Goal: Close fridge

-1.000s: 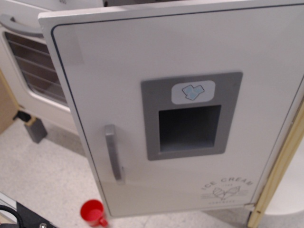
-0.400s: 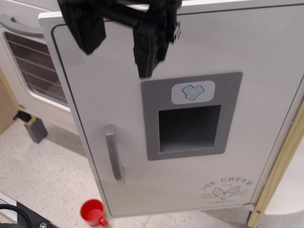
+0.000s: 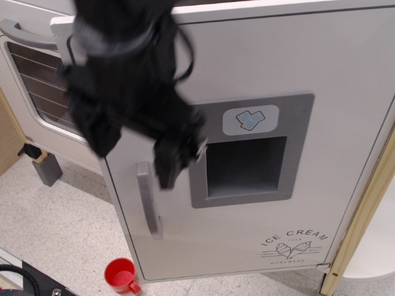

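Observation:
The white fridge door (image 3: 321,74) fills most of the view and stands ajar, swung out toward the camera. It has a grey dispenser panel (image 3: 247,166), a blue ice icon (image 3: 250,119), a grey vertical handle (image 3: 147,200) and an "ICE CREAM" print (image 3: 295,243). My black gripper (image 3: 136,154) hangs in front of the door's upper left, just above the handle. Its two fingers are spread apart with nothing between them. One fingertip (image 3: 168,176) is beside the top of the handle. The arm and cables hide the door's upper left corner.
The white oven (image 3: 37,123), with a wire-rack window and grey handle (image 3: 21,34), stands at the left behind the door. A red cup (image 3: 121,275) sits on the speckled floor below the door. A dark grey block (image 3: 47,168) lies by the oven. A pale wooden post (image 3: 361,216) runs along the right.
My gripper came in from the top edge and moved down and slightly left across the door, reaching the top of the handle. The door has not visibly moved.

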Motion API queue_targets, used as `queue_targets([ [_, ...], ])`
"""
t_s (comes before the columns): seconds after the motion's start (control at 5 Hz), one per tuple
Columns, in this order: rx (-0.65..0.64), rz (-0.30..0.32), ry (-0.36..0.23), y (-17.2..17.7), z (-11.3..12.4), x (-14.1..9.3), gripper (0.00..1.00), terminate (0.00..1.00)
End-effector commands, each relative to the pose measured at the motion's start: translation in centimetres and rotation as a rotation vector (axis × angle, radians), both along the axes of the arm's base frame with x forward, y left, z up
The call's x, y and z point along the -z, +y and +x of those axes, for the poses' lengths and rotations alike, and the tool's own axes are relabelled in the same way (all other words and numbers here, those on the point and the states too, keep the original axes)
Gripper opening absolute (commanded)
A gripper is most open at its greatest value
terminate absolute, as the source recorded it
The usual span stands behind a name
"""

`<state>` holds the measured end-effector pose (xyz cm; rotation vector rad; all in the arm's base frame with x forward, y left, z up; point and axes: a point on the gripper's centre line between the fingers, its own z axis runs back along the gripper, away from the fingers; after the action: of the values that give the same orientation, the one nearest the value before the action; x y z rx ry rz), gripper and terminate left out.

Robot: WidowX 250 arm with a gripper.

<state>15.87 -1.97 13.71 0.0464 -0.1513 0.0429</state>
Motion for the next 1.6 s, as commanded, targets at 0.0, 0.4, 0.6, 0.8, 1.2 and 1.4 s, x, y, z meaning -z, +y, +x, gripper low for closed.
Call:
queue_targets([
  [0.0, -0.168, -0.046, -0.065, 4.0, -1.0, 4.2, 1.00, 0.00],
  [0.4, -0.322, -0.133, -0.062, 6.4, 1.0, 6.0, 1.00, 0.00],
  [0.6, -0.365, -0.131, -0.065, 7.0, 2.5, 5.9, 1.00, 0.00],
  [0.8, -0.383, -0.153, -0.077, 7.1, 4.0, 5.5, 1.00, 0.00],
  [1.2, -0.389, -0.148, -0.209, 7.5, 7.8, 5.6, 1.00, 0.00],
  [1.4, -0.397, -0.135, -0.291, 7.8, 9.4, 5.4, 1.00, 0.00],
])
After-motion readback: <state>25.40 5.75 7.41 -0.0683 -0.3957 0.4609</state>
